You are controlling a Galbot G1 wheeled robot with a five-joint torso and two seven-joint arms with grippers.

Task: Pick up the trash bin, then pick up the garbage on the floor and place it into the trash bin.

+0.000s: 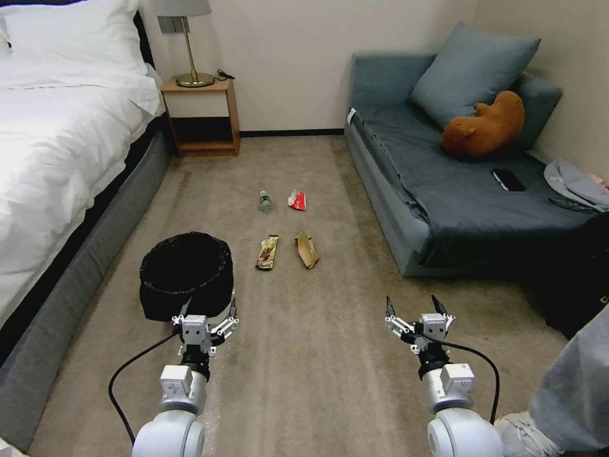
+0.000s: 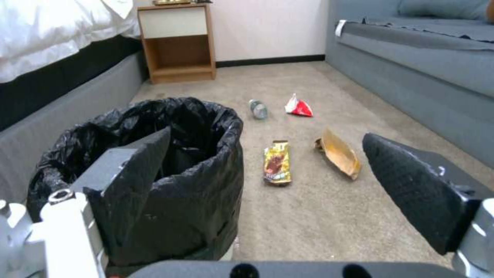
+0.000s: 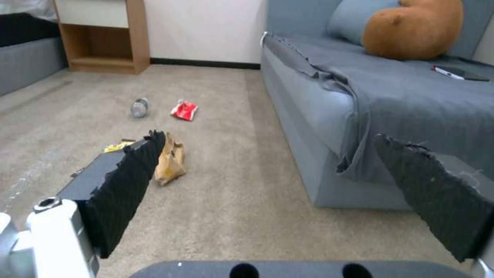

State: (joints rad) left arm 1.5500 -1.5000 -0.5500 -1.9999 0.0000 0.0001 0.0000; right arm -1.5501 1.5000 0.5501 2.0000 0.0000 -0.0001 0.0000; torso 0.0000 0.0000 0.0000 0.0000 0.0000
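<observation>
Left gripper (image 1: 207, 315) sits wide open at the near rim of the trash bin (image 1: 185, 274); in our left wrist view one finger (image 2: 135, 173) overlaps the bag-lined rim while the other finger (image 2: 411, 185) hangs over bare carpet, so nothing is clamped. Bin stands upright on the carpet (image 1: 330, 355) beside the bed (image 1: 57, 165), mouth up, black liner wrinkled over the edge. Right gripper (image 1: 413, 311) also spread wide, empty, low over the carpet near the sofa (image 1: 444, 190), well apart from the bin. Garbage lies ahead of both our grippers, between bin and sofa, in two rows. Near row: gold-brown wrapper (image 1: 268, 252), just beside the bin, long axis running away from us, and tan paper scrap (image 1: 307, 250), long axis also roughly away from us, slightly angled. Far row: clear bottle (image 1: 265, 200) lying on its side, long axis pointing toward the nightstand (image 1: 202, 117) wall, and red-and-white packet (image 1: 297, 200) beside it.
</observation>
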